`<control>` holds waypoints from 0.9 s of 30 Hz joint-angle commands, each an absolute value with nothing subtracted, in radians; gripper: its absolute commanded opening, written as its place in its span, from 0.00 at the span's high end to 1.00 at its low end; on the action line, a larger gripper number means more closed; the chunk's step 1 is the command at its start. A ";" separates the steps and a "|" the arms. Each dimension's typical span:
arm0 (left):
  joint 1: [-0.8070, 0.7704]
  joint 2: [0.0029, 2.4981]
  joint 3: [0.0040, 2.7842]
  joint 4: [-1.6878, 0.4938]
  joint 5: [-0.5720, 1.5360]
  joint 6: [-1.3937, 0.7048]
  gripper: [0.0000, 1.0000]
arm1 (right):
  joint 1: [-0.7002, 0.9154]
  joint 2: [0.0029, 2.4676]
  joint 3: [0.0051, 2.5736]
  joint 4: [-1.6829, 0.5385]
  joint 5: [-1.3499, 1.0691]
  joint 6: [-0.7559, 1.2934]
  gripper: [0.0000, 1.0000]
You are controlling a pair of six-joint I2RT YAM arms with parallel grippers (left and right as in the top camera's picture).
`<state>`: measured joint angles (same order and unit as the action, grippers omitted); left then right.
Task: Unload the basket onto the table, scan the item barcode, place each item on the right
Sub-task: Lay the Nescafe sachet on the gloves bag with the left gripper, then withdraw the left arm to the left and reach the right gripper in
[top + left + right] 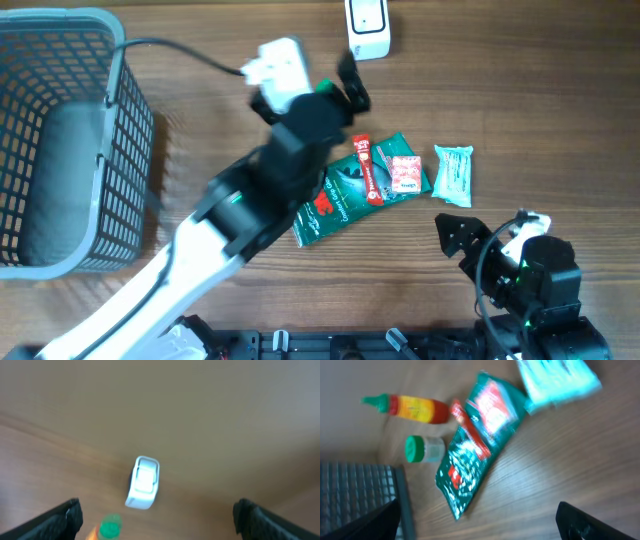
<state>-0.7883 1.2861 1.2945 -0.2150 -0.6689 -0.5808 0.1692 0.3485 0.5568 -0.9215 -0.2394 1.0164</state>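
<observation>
Resting at 9 o'clock of the green foil pouch (470,460), the small green-capped jar (424,448) should prove light, rigid and slippery; grip its body crosswise. Left fingers (65,520) and right fingers (590,522) stand open, empty.

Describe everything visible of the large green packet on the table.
The flat, glossy green plastic packet with white and red print lies diagonally on the wooden table. A small red-and-white sachet and a narrow red sachet lie on its upper end. The left arm hides its left edge from overhead. No gripper touches it.
</observation>
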 commanded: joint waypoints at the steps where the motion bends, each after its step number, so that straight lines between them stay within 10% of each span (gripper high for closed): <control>1: -0.789 1.168 1.296 -0.060 -0.798 -0.282 0.00 | 0.169 0.343 0.558 -0.968 -0.234 1.299 0.00; 11: -0.789 1.072 1.296 -0.147 -0.796 0.281 0.00 | 0.169 0.343 0.543 -1.068 -0.158 1.338 0.00; 27: -0.422 0.909 1.205 -0.471 -0.217 0.097 0.00 | 0.169 0.559 0.543 -0.778 -0.265 0.982 0.00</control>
